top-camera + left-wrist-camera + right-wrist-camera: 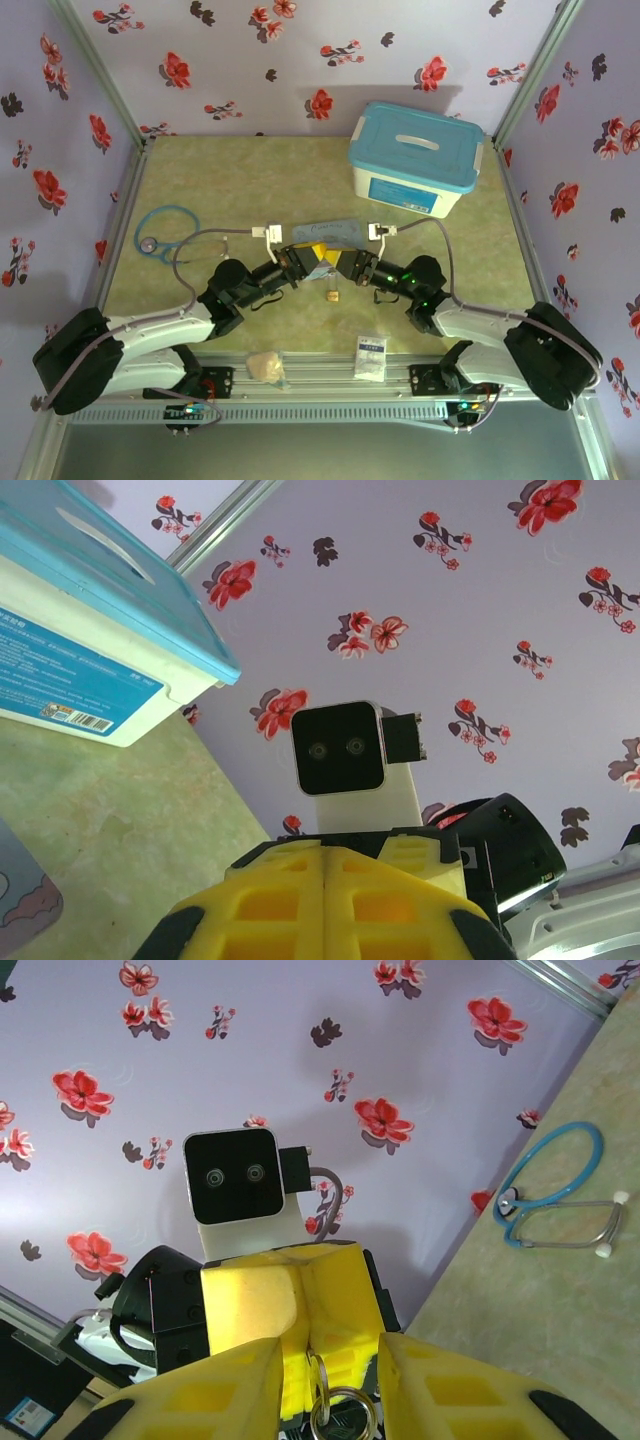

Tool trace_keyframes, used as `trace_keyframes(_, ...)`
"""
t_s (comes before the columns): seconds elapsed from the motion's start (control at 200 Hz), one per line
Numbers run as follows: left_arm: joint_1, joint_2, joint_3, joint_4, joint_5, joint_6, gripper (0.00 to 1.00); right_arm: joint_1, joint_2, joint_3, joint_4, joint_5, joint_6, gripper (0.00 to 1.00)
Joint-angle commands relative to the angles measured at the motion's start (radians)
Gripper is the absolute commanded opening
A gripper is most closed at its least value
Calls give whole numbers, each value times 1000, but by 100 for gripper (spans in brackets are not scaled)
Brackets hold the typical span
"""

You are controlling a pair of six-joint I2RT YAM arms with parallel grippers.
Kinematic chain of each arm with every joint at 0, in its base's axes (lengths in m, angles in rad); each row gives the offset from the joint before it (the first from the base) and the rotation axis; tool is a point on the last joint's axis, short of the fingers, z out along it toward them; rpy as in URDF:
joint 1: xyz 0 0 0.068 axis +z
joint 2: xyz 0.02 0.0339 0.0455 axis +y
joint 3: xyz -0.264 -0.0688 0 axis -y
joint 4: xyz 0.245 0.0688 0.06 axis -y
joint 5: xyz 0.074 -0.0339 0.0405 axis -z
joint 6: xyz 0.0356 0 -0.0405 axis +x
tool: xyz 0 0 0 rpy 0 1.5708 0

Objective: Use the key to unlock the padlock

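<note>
The brass padlock [331,295] lies on the green table, just in front of where the two grippers meet. My left gripper [303,262] [325,870] has its yellow fingers pressed together. In the right wrist view those same fingers [300,1300] pinch the silvery key [320,1378], and its ring [342,1418] hangs below. My right gripper [345,266] [328,1352] is open, its fingers standing either side of the key and the left fingertips without touching them. The key itself is hidden in the left wrist view.
A white box with a blue lid [415,160] [90,630] stands at the back right. A blue stethoscope [165,238] [555,1190] lies at the left. A grey pouch [330,232] sits behind the grippers. A white sachet [371,356] and a beige lump [265,367] lie near the front edge.
</note>
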Motion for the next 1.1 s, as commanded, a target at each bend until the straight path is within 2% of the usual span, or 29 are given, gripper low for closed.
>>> trace_keyframes(0.0,6,2,-2,43,-7,-2,0,5,12,-2,107,-16,26,32)
trace_keyframes(0.17,9,8,5,44,-9,1,0,10,12,-11,119,-16,30,30)
trace_keyframes(0.345,11,8,-7,44,-19,-6,0,12,-3,-26,111,-16,30,23)
trace_keyframes(1.095,10,29,-12,83,-25,-32,0,21,23,-9,99,-15,5,23)
